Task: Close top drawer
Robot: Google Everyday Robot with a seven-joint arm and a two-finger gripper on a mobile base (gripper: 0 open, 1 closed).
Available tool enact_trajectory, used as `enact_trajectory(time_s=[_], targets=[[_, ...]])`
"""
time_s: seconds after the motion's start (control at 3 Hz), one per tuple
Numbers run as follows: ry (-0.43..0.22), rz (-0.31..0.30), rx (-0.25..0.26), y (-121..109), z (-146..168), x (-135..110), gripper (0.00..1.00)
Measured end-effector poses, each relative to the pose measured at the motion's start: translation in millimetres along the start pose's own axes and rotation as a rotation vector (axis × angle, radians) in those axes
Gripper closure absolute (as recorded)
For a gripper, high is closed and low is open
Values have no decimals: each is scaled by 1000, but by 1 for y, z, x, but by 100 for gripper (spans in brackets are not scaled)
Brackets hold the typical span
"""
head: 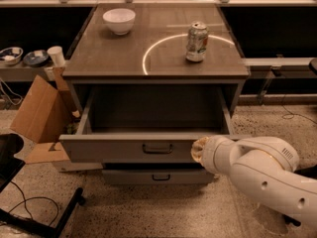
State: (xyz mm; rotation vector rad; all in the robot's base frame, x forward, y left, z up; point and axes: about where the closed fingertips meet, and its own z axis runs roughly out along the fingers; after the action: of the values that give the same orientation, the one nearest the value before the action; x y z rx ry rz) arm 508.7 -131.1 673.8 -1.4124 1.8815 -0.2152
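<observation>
The top drawer (124, 148) stands pulled well out of the cabinet, its inside bare as far as can be seen and its front panel hanging forward over the shallower lower drawer (158, 176). The handle (157, 148) sits at the middle of that panel. The gripper (199, 149) is at the panel's right part, to the right of the handle and apparently touching the face. Whether it is open or closed cannot be told from here. The white arm (262, 172) reaches in from the drawer's right front.

The step in hand looks like the push itself. Because the contact lies off-centre, the drawer may twist on its runners and bind. I would drive straight back toward the cabinet, keep the push level and steady, and shift nearer the handle if the left side lags. A gentle finish matters, since the can (196, 42) and bowl (119, 20) on the cabinet top (114, 58) above the drawer could be jolted. The cardboard box (39, 108) left of the drawer is apart from its path.
</observation>
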Motion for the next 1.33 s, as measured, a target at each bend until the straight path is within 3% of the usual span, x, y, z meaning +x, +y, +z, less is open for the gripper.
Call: enact_trajectory(time_s=[0.33,1.33], targets=[[-14,-30,38,-23,10,4,100],[-10,-46,52,-41,23,7,100]])
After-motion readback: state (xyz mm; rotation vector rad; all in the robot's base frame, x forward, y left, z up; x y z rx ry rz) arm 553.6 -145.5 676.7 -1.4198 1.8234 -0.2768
